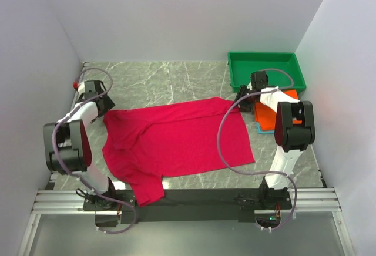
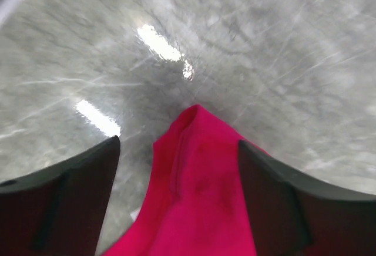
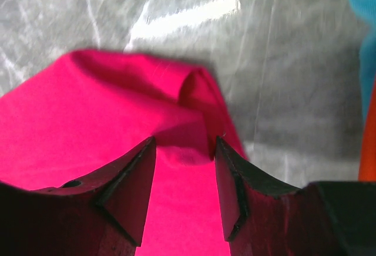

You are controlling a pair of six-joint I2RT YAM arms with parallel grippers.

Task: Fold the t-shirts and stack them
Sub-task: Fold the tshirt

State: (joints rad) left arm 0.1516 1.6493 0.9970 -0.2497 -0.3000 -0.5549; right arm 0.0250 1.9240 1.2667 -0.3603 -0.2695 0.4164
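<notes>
Marble tabletop [image 1: 176,80], crimson t-shirt [image 1: 182,141] spread flat, long axis left-right, hem rightward

The whole table [image 1: 176,80] is surveyed from above and behind, while opposite ends of the crimson-pink t-shirt [image 1: 176,141], shared with that view, are framed closely and downward from each wrist.

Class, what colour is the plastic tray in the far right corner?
The tray is green; top external view shows it best.
</notes>
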